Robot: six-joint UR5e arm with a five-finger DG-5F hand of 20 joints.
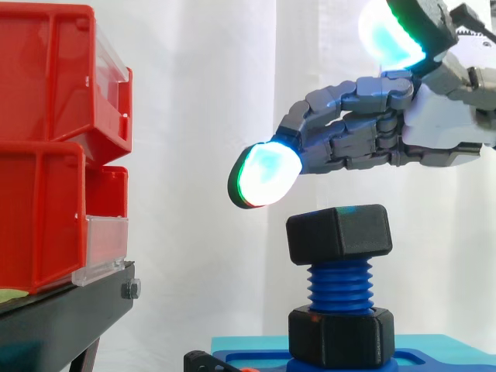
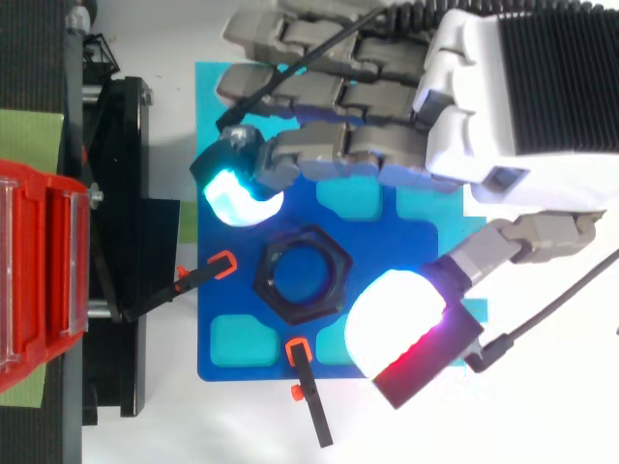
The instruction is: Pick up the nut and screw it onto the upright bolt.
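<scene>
Robot hand [image 1: 438, 124] hovers open and empty over the nut [image 1: 339, 231] atop the bolt [image 1: 339, 284]; imo it should grab opposite flats squarely, then twist.

Black hex nut [image 1: 339, 232], tilted, seated on the top end of the upright blue bolt [image 1: 339, 288]. Bare threads show beneath it. Seen from above, its bore is open.
</scene>
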